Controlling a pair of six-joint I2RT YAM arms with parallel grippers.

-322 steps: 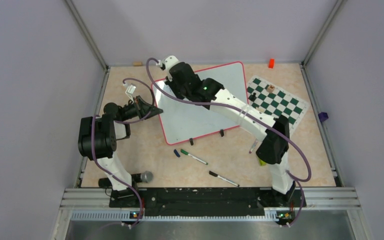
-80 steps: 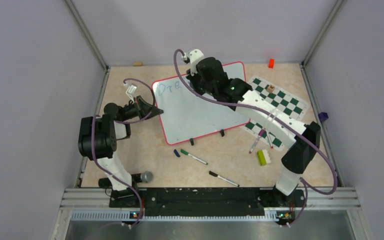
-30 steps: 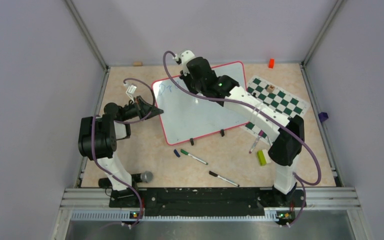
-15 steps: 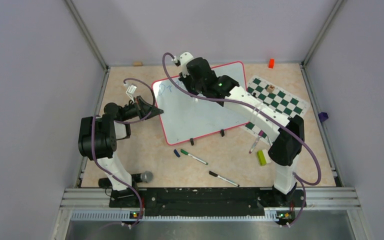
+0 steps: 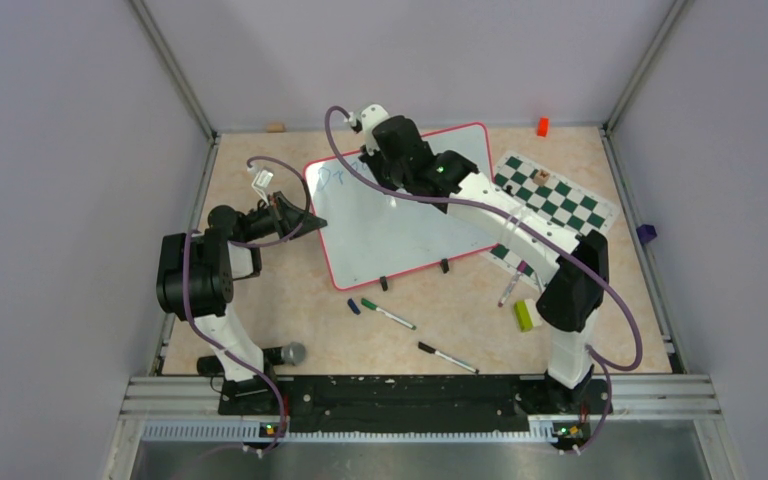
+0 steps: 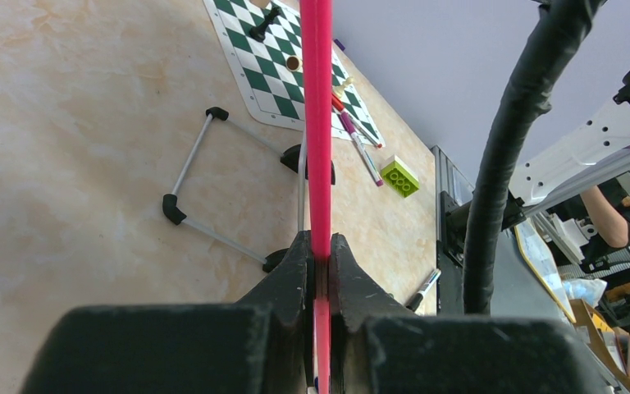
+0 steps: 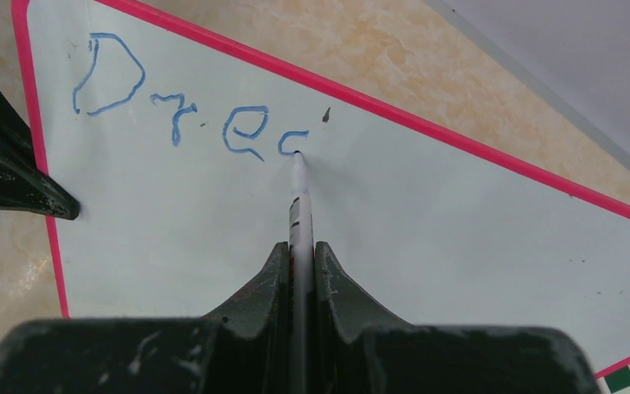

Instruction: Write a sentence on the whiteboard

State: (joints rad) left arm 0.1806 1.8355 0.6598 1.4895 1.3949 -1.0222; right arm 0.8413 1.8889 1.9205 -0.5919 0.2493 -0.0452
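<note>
Right gripper (image 7: 299, 256): closed around a white marker (image 7: 298, 193), whose tip touches the whiteboard (image 7: 476, 246) near its far left corner.
Left gripper (image 6: 320, 263): clamped on the whiteboard's red left edge, apparently bracing it.
The sentence (image 7: 182, 115): "Dre" is written in blue, with a fourth letter part-formed at the tip. By my estimate barely begun, nearly all words outstanding.
Right arm: stretched far forward across the whiteboard.
Left arm: folded low beside the whiteboard's left edge.
</note>
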